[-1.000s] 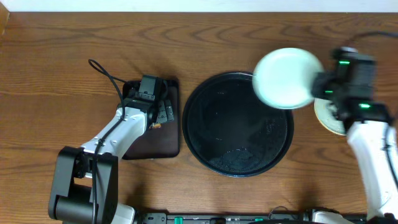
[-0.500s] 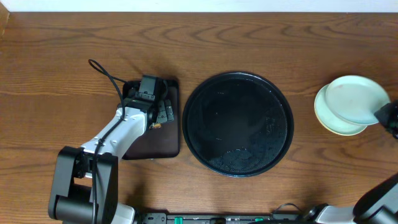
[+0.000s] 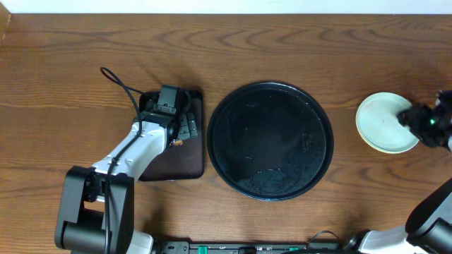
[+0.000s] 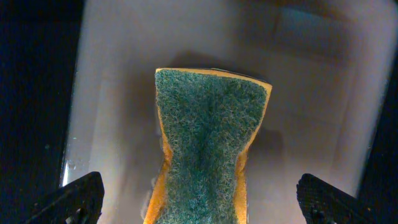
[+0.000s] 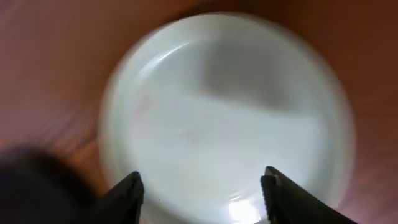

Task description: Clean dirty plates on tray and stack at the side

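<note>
Wood table (image 3: 70, 42) bears stacked plates (image 3: 385, 121) near the tray (image 3: 268, 141) (left gripper (image 4: 200, 199) and right gripper (image 5: 202, 186) both spread apart).

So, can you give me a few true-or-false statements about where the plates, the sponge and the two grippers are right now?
1. The round black tray has a plate on it. False: it holds no plates.
2. The stack of plates sits beside the tray, on the right arm's side. True.
3. The left gripper is squeezing the sponge. False: it is open, and the sponge lies loose between its fingers.
4. The sponge's green scouring side faces up. True.
5. The right gripper is open over the stack. True.
</note>
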Robot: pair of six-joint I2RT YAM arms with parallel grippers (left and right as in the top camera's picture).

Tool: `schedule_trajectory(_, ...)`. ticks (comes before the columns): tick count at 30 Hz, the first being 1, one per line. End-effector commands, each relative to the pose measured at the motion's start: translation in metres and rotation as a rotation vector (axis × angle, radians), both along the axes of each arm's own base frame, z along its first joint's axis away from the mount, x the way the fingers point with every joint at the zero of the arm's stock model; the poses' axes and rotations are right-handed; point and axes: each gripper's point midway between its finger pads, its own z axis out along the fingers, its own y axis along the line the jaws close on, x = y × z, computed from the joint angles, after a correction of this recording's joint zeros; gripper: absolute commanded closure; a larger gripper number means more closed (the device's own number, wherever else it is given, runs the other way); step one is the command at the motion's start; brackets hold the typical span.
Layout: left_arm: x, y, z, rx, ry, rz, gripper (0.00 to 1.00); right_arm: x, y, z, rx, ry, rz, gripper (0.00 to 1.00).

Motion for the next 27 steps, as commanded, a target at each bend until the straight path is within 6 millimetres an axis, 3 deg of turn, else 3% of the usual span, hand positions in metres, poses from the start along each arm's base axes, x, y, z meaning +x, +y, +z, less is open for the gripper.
schedule_trajectory(1,-0.003,0.004,-0.003,0.012,0.011,0.013,0.01,0.031,0.059,0.048,-0.062,-0.114,0.296,0.35)
schedule_trajectory(3,-0.003,0.004,-0.003,0.012,0.011,0.013,0.01,0.036,0.084,0.045,-0.115,-0.081,0.371,0.21)
schedule_trajectory(4,-0.003,0.004,-0.003,0.012,0.011,0.013,0.01,0.039,0.101,0.042,-0.145,-0.062,0.416,0.01)
schedule_trajectory(9,-0.003,0.004,-0.003,0.012,0.011,0.013,0.01,0.038,0.165,0.038,-0.150,-0.038,0.576,0.01)
schedule_trajectory(10,-0.003,0.004,-0.003,0.012,0.011,0.013,0.01,0.037,0.185,0.038,-0.149,-0.042,0.628,0.01)
schedule_trajectory(12,-0.003,0.004,-0.003,0.012,0.011,0.013,0.01,0.036,0.202,0.038,-0.149,-0.046,0.670,0.01)
schedule_trajectory(18,-0.003,0.004,-0.003,0.012,0.011,0.013,0.01,0.032,0.230,0.038,-0.148,-0.051,0.741,0.01)
schedule_trajectory(27,-0.003,0.004,-0.003,0.012,0.011,0.013,0.01,0.031,0.234,0.038,-0.147,-0.052,0.752,0.01)
